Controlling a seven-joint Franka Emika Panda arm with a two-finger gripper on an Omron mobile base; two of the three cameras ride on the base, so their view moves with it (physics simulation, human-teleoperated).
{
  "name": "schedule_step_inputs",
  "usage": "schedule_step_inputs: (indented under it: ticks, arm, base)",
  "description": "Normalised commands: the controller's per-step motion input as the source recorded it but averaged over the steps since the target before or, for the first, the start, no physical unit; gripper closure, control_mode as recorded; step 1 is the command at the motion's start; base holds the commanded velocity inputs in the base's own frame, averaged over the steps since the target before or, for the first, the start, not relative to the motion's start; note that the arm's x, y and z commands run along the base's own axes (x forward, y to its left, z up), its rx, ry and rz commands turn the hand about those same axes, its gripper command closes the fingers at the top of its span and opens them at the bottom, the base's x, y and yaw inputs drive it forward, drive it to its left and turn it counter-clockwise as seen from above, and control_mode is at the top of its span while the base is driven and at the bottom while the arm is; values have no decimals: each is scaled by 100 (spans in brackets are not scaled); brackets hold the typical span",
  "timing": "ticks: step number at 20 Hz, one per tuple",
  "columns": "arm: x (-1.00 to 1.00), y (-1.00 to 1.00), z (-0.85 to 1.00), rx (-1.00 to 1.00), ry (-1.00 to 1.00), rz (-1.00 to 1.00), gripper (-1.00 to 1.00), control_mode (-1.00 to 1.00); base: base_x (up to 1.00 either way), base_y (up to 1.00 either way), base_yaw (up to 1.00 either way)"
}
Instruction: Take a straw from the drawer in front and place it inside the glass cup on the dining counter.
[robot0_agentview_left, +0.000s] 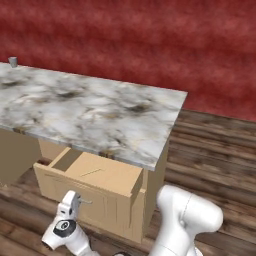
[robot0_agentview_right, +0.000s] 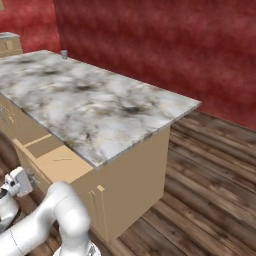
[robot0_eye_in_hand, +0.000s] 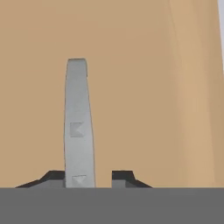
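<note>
We see the dining counter (robot0_agentview_left: 100, 112) cut off by the left edge in both base views. The glass cup (robot0_agentview_left: 13, 61) at its far corner is too small to make out detail. The drawer (robot0_agentview_left: 90, 185) has its handle partly hidden behind the gripper (robot0_agentview_left: 80, 201). The straw (robot0_agentview_left: 92, 172) reads as a faint thin line. The drawer handle (robot0_eye_in_hand: 78, 127) runs off behind the bottom band in the hand view.

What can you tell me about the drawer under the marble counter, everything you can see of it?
The drawer is a wide, shallow box of light-tan wood with a panelled front. It stands pulled out from the base under the dining counter, its inside open to view. The straw, a thin pale stick, lies flat on its floor. In the hand view its slim silver bar handle runs up between the tips of the gripper, right at the drawer's front.
</note>
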Motion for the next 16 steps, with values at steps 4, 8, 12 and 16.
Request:
schedule_step_inputs:
  ticks: [4,8,12,16]
  arm:
    - [-69,80,15,0,1,0,100,-100]
    - [-67,80,14,0,2,0,100,-100]
    - [-61,81,13,0,4,0,100,-100]
    - [-56,77,8,0,7,0,100,-100]
  base:
    - [0,0,0]
    - [0,0,0]
    - [0,0,0]
    - [0,0,0]
